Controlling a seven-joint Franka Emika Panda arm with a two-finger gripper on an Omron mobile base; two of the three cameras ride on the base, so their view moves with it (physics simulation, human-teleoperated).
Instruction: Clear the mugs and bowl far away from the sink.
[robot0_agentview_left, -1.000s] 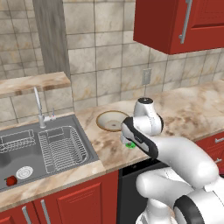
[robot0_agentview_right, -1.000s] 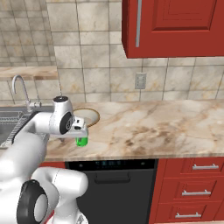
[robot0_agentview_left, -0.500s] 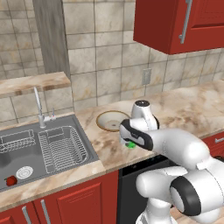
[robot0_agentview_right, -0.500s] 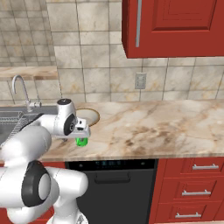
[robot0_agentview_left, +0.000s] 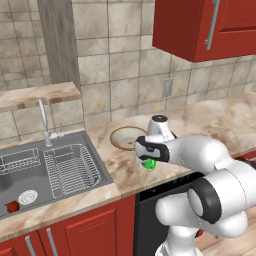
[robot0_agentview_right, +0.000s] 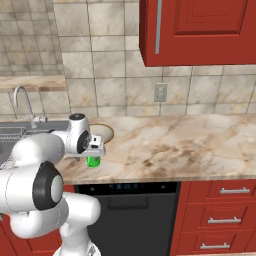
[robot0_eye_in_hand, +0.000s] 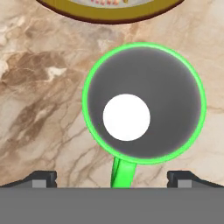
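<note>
Green mug (robot0_eye_in_hand: 144, 103) at frame centre in the hand view, upright on the worktop (robot0_eye_in_hand: 39, 100), mouth facing the camera, handle pointing to the bottom edge. End effector (robot0_eye_in_hand: 112, 178) fully open, empty, straddling it above. Bowl (robot0_eye_in_hand: 109, 12) at top edge.

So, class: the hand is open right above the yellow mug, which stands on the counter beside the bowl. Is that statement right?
Not quite: the mug is green, not yellow. The hand view looks straight down into the green mug, its rim bright green, with the open hand above it. It does stand on the counter beside the bowl.
</note>
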